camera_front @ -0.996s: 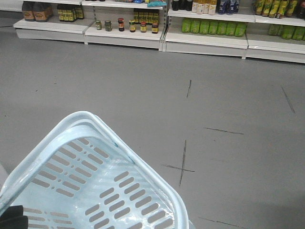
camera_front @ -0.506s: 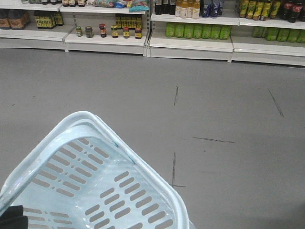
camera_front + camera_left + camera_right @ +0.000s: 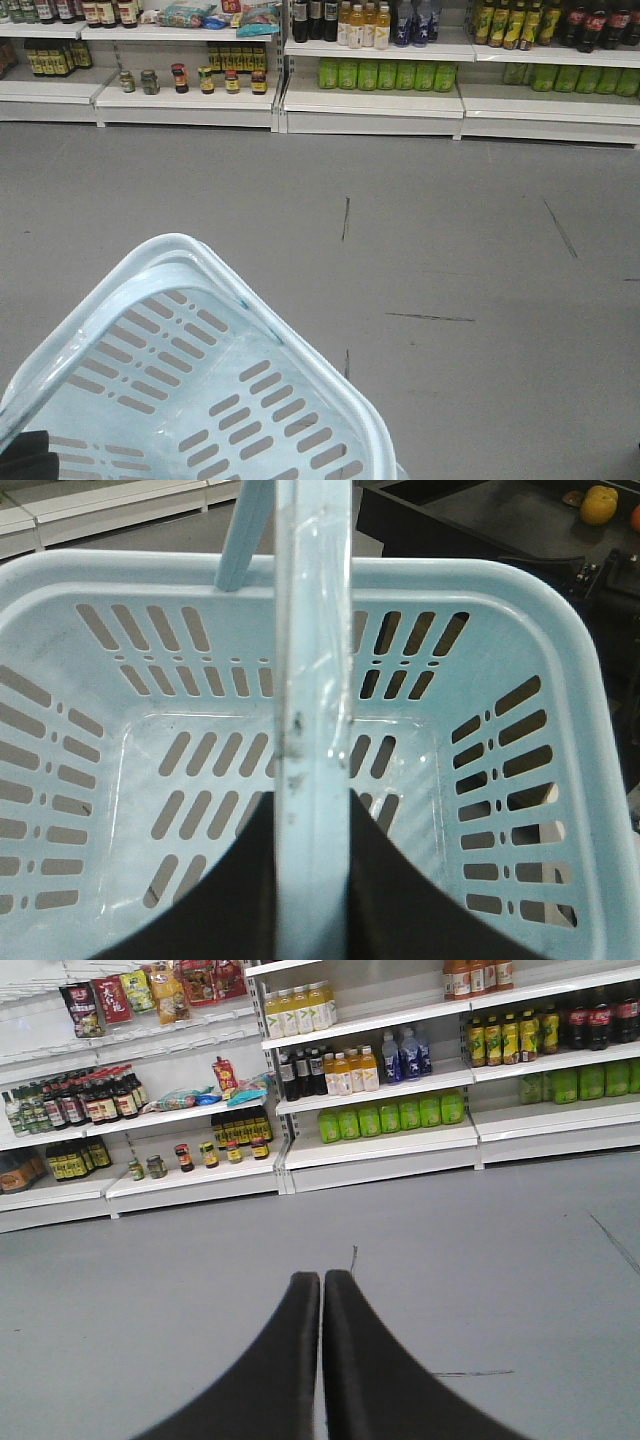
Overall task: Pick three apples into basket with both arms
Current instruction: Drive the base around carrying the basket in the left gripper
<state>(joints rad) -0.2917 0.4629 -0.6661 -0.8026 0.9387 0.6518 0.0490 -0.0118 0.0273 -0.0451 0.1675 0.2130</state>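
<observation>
Grey floor (image 3: 480, 230), wide and bare in the middle, marked with dark scuff lines (image 3: 430, 317). White store shelves (image 3: 370, 105) run along the far edge of it.

Basket (image 3: 215, 360): pale blue, slotted, sits low and left in the front view, above the floor and well apart from the shelves, one corner pointing toward them. From the left wrist view, the basket (image 3: 480, 580) is seen from above, slotted bottom and walls in plain view. Handle (image 3: 315, 680) stands up across the middle of the basket and has a strip of clear tape along it.

Left gripper (image 3: 312, 810): black fingers (image 3: 400, 900) sit one on each side of the handle, clenched against it, grasping the basket by the hoop.

Right gripper (image 3: 322, 1278): fingers (image 3: 370, 1370) pressed together tip to tip with only a thin seam between, clenched on nothing. It hangs over open floor, pointing at the shelves.

Shelf stock: a row of green bottles (image 3: 385, 75) on the lower shelf, yellow drink bottles (image 3: 300, 1005) higher up, dark sauce bottles (image 3: 80, 1105) to the left, small jars (image 3: 205, 80) on the low shelf beside them.

A black piece shows under the basket rim at the bottom left corner of the front view; cannot tell which part it is.

Smallest: a few yellow-orange round fruits (image 3: 598, 502) on a dark surface beyond the far corner of the basket, in the left wrist view.
</observation>
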